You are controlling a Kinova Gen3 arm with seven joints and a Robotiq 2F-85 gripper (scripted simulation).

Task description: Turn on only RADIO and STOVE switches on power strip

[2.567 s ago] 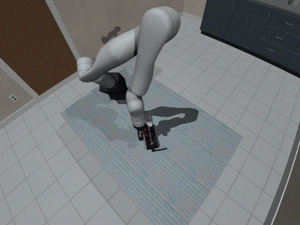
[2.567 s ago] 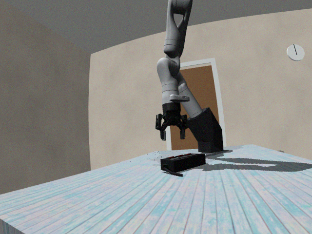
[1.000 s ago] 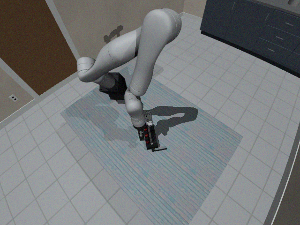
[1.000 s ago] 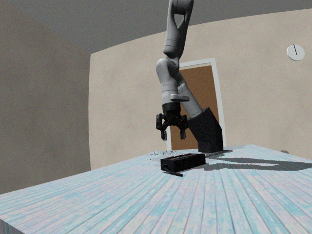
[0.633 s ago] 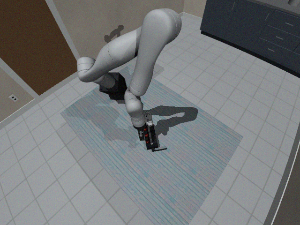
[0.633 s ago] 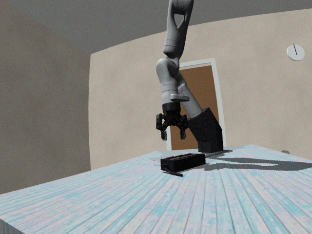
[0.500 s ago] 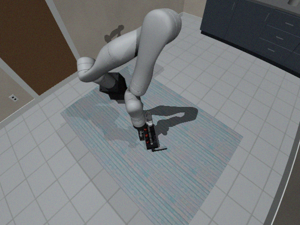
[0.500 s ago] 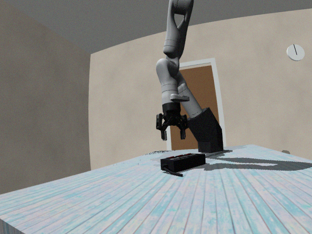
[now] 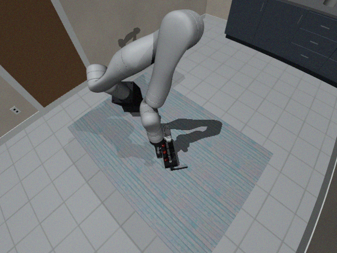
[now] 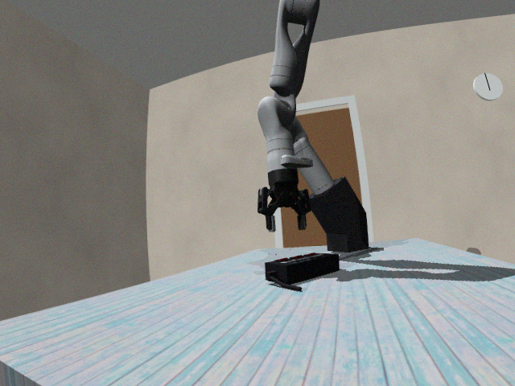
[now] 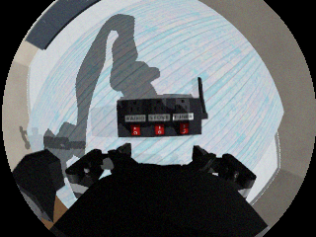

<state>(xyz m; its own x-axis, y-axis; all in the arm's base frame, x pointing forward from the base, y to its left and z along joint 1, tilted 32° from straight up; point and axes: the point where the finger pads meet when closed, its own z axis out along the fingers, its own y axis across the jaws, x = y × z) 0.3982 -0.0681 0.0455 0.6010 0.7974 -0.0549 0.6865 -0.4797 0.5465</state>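
Note:
The black power strip [image 9: 174, 160] [image 10: 307, 269] [image 11: 172, 131] lies flat on the table, switches up. In the wrist view its red switches stand in a row: RADIO [image 11: 135, 129] at left, STOVE [image 11: 159, 129] in the middle, and a third [image 11: 184, 128] at right, whose label looks like TUNER. All three have small pale marks; which way each rocker is tipped is too small to tell. My gripper [image 10: 286, 228] [image 11: 162, 151] is open and empty, pointing down above the table and clear of the strip. In the wrist view its fingertips are below the switch row.
A short black cord [image 9: 179, 168] [image 10: 286, 285] [image 11: 200, 96] sticks out from the strip's end beyond the third switch. The arm's black base [image 9: 130, 95] [image 10: 345, 219] stands on the striped table [image 9: 206, 190] [image 10: 208, 324]. The arm's shadow falls beside the strip.

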